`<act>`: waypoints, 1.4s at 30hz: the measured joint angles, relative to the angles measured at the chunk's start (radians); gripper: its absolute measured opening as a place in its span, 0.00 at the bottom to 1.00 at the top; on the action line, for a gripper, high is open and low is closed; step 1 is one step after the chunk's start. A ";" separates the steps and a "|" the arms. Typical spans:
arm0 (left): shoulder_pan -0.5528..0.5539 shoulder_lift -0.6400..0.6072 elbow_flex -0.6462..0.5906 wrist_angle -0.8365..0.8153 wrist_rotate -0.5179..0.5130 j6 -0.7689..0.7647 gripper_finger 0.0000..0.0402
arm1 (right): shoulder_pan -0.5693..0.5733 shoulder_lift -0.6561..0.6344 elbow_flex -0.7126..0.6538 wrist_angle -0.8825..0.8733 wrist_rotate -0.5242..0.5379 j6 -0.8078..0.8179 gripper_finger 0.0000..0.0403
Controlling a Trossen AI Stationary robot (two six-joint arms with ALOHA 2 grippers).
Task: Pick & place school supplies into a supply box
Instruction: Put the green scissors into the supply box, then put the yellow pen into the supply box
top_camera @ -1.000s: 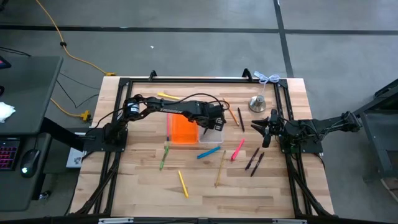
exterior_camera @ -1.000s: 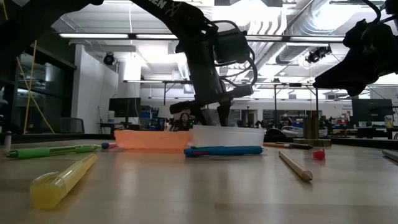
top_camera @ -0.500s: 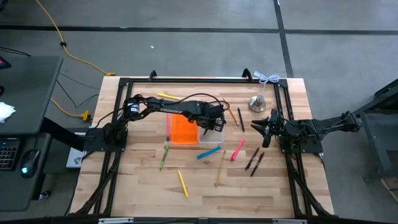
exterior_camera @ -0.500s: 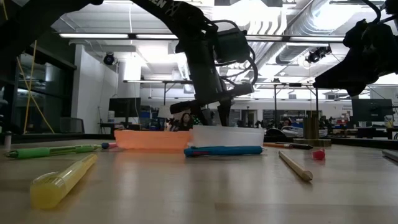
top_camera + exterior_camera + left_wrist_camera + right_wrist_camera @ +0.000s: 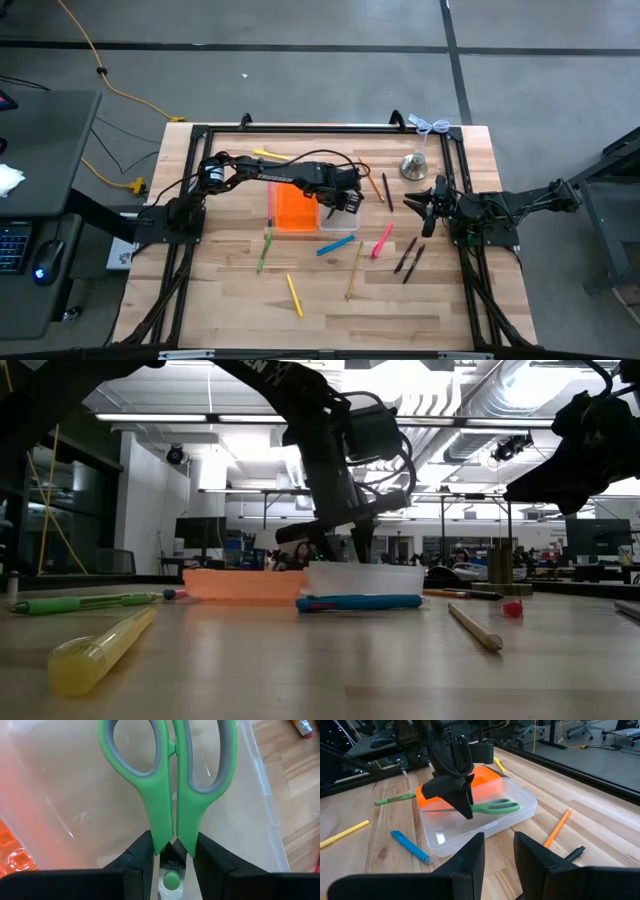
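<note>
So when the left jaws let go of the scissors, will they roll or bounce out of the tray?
Probably neither. The scissors look flat and stiff, so they should lie still. They hang inside the clear tray, whose walls should contain them. The left gripper pinches smooth plastic handles, so some slip is possible.

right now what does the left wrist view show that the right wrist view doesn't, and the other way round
Only the left wrist view shows the left gripper's fingers clamped on the green scissors just below the handles, seen close.

Only the right wrist view shows the blue pen, a yellow marker, a green pen, and the right gripper open, holding nothing.

Both show the scissors held over the clear tray.
</note>
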 joint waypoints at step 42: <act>0.000 -0.001 0.254 -0.262 -0.135 0.085 0.70 | 0.000 0.000 0.000 0.000 0.000 0.000 0.21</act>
